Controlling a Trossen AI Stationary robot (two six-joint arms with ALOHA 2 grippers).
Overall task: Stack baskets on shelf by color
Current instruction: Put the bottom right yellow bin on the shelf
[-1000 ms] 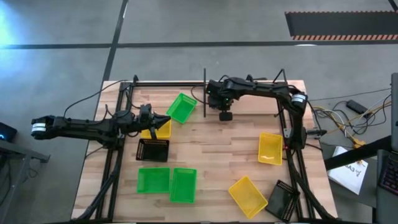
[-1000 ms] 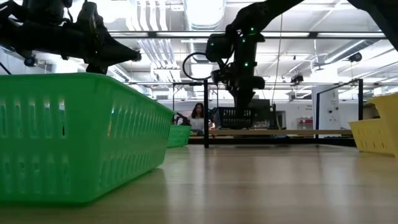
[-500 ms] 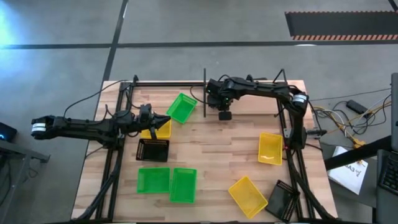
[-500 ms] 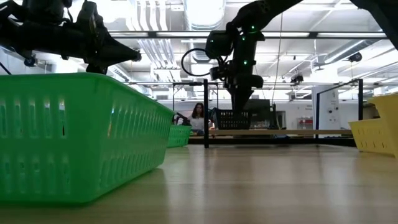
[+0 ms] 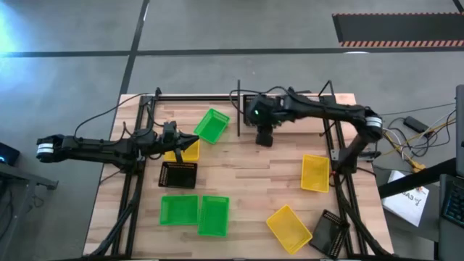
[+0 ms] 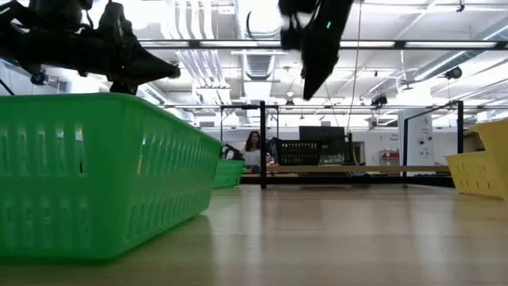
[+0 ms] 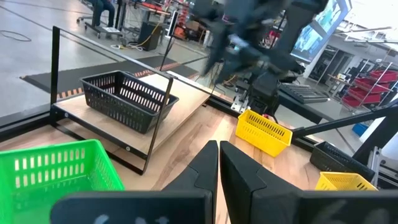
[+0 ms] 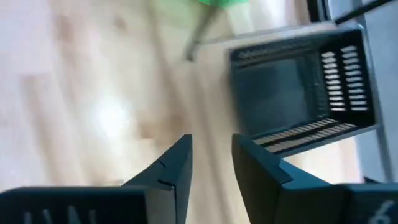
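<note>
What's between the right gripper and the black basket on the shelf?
Nothing: the right wrist view shows bare wood between the right gripper and the black basket.

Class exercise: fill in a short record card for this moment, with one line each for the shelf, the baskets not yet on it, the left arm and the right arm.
shelf: shelf holds one black basket
still on table: three green, three yellow, two black baskets
left gripper: left gripper shut, empty, over the table's left side
right gripper: right gripper slightly open, empty, raised beside the shelf
</note>
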